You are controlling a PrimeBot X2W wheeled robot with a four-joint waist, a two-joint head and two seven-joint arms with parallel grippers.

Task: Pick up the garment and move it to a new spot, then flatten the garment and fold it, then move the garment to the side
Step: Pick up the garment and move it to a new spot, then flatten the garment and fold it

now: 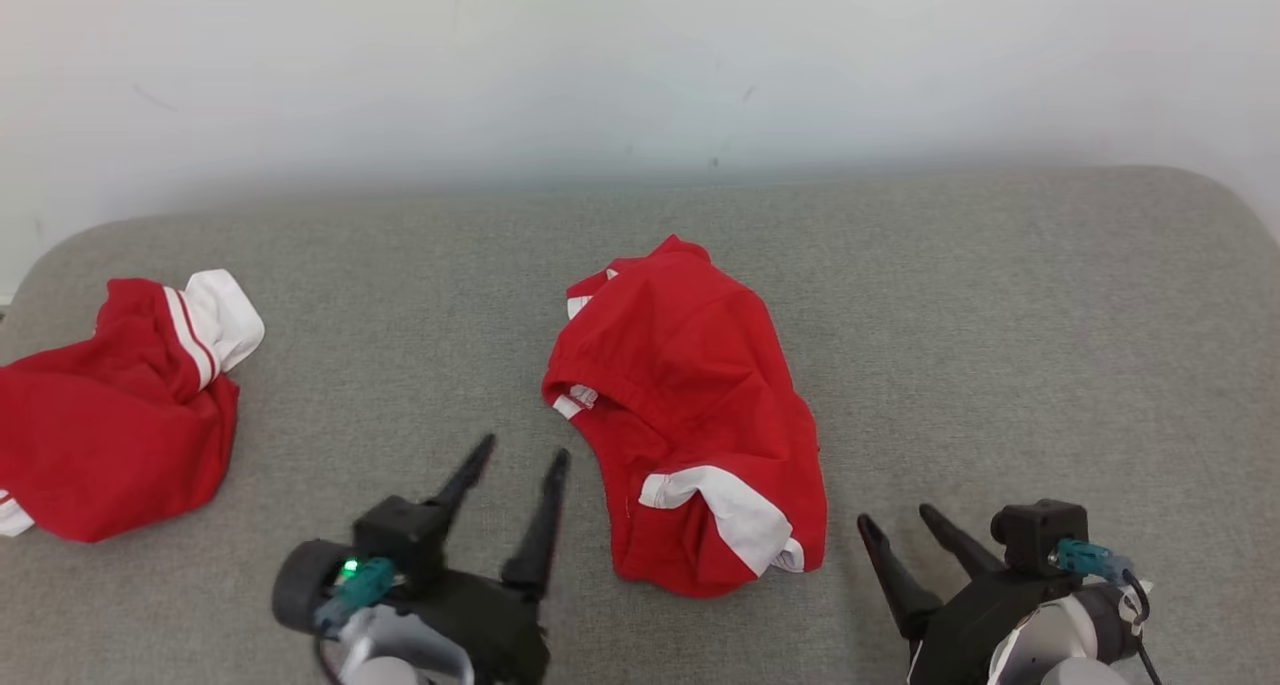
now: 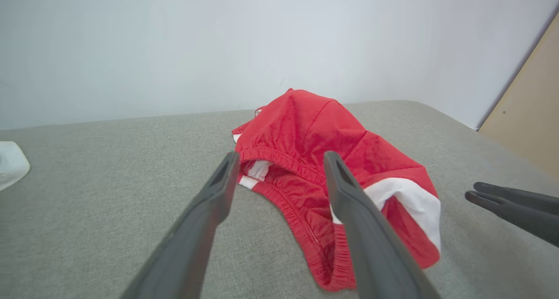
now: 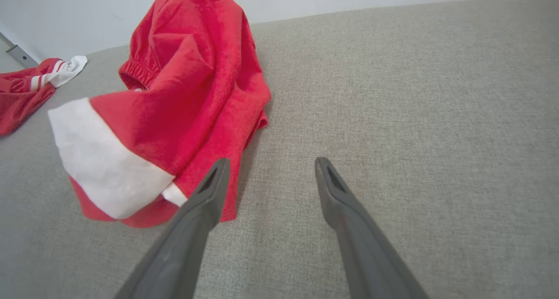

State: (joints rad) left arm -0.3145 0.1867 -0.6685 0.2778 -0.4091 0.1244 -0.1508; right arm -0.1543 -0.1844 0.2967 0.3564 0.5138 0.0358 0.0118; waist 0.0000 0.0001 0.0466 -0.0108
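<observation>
Left claw (image 1: 526,448) is held spread and empty, just short of the elastic waistband (image 2: 279,158) of the crumpled red shorts with white trim (image 1: 690,385), which lie between both claws on the grey fabric-covered bench (image 1: 1000,315). Right claw (image 1: 896,515) is likewise released, beside the white hem (image 3: 100,159). Both edges are best pinched and lifted evenly.

The shorts (image 1: 690,395) are coloured red and edged with white bands. A second garment (image 1: 110,435) is coloured red with white-striped trim. The cushion (image 1: 1000,345) is coloured plain grey.
</observation>
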